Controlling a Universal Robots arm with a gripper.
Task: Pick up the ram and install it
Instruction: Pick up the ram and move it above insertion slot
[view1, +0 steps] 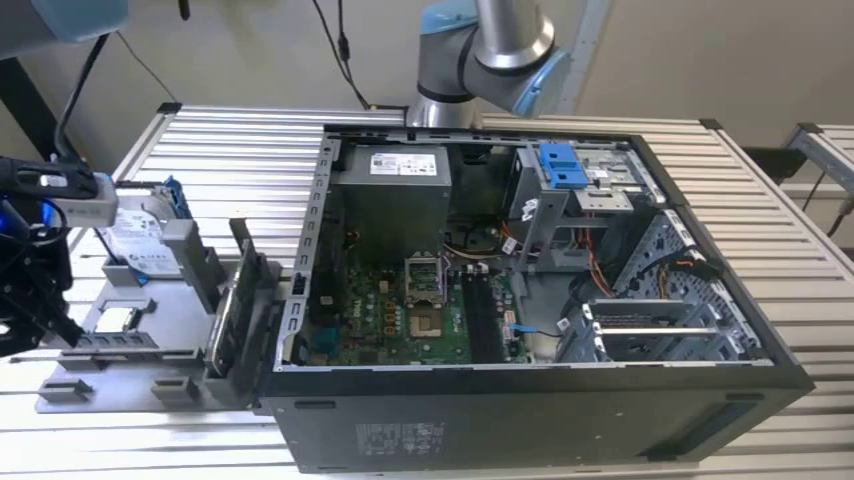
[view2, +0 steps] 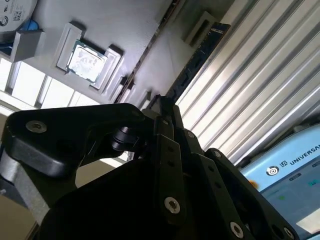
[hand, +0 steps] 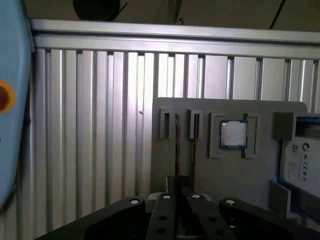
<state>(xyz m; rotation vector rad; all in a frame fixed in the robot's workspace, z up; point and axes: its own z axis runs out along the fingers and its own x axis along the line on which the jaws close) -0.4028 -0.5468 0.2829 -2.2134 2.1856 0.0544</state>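
The ram (hand: 177, 145) is a thin dark stick held on edge above the slots of a grey holder tray (hand: 235, 180). In the second wrist view the ram (view2: 200, 60) runs long and narrow away from my gripper (view2: 162, 105). My gripper (hand: 176, 182) sits over the stick's near end with its fingers drawn close together on it. In the exterior view the gripper (view1: 40, 330) is low over the tray's end at the far left, holding the ram (view1: 114, 340). The stick is out of its holder.
A second stick (hand: 194, 150) stands parallel beside the ram. A processor chip (hand: 234, 134) and a hard drive (hand: 300, 160) share the tray. The open computer case (view1: 534, 420), with its green motherboard (view1: 400, 320), lies to the exterior view's right. A card (view1: 247, 300) stands on edge between them.
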